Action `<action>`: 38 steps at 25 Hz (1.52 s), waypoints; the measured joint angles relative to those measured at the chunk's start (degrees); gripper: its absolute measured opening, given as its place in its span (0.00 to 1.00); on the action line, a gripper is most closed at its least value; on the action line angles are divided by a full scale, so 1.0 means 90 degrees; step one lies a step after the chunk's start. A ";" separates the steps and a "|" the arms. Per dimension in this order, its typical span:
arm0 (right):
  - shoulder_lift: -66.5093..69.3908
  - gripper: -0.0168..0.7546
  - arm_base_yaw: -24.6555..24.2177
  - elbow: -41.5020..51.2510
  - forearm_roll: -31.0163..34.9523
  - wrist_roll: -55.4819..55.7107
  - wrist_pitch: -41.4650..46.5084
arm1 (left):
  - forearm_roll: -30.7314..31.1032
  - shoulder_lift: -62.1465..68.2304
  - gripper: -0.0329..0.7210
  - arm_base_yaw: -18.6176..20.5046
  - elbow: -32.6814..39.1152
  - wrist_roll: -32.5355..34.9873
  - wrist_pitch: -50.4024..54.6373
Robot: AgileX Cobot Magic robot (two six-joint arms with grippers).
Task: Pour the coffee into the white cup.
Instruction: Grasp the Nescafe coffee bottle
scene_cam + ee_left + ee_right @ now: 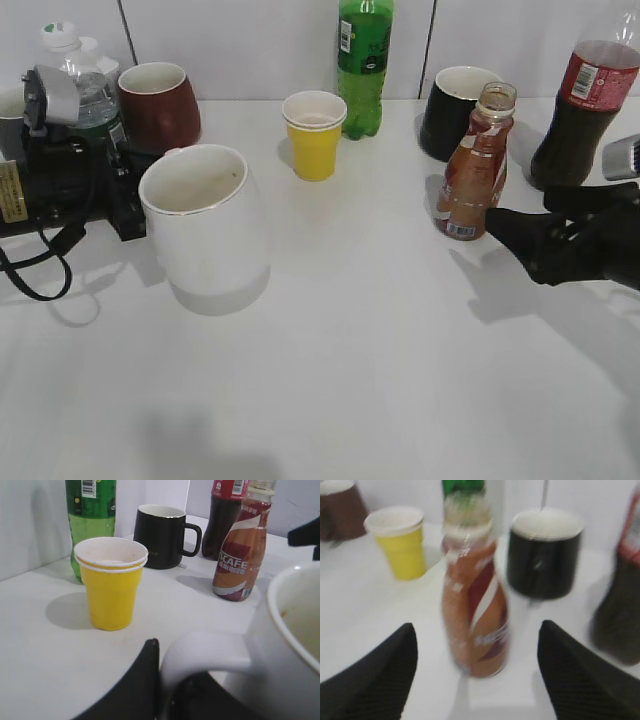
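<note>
The coffee bottle [477, 165], small, curvy, with an orange-brown and white label and no cap, stands upright at the right of the table. My right gripper [515, 232] is open just to its right; in the right wrist view the bottle [476, 595] stands between and a little beyond the two spread fingers [477, 645], blurred. The large white cup [203, 220] is at the left, tilted slightly. My left gripper [167, 672] is shut on the cup's handle [205, 650]. The bottle also shows in the left wrist view [243, 550].
A yellow paper cup [314, 134], a green soda bottle [364, 62], a black mug [458, 110] and a cola bottle [585, 100] stand along the back. A brown mug [158, 105] and a clear water bottle [82, 80] stand at the back left.
</note>
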 joint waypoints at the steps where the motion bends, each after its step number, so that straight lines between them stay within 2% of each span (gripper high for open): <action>1: 0.0128 0.86 0.0000 -0.0055 -0.0045 -0.0001 0.0000 | 0.0000 0.0000 0.11 0.0000 0.0000 0.0000 0.0000; 16: 0.1887 0.87 0.0000 -0.1377 -0.0309 -0.0282 -0.0238 | 0.0006 0.0000 0.11 0.0000 0.0000 0.0000 0.0000; 21: 0.2385 0.87 0.0279 -0.1974 -0.0299 -0.0298 -0.0243 | 0.0012 0.0000 0.11 0.0000 0.0000 0.0000 0.0000; 25: 0.2661 0.87 0.0439 -0.2278 0.0028 -0.0299 -0.0243 | 0.0012 0.0000 0.11 0.0000 0.0000 0.0000 0.0000; 27: 0.2692 0.85 0.0438 -0.2307 0.0057 -0.0305 -0.0236 | 0.0012 0.0000 0.11 0.0000 0.0000 0.0000 0.0000; 32: 0.2697 0.71 0.0438 -0.2315 0.0064 -0.0320 -0.0250 | 0.0012 0.0000 0.10 0.0000 0.0000 0.0000 0.0005; 38: 0.2697 0.71 0.0438 -0.2315 0.0070 -0.0339 -0.0262 | 0.0012 0.0000 0.10 0.0000 0.0000 0.0000 0.0005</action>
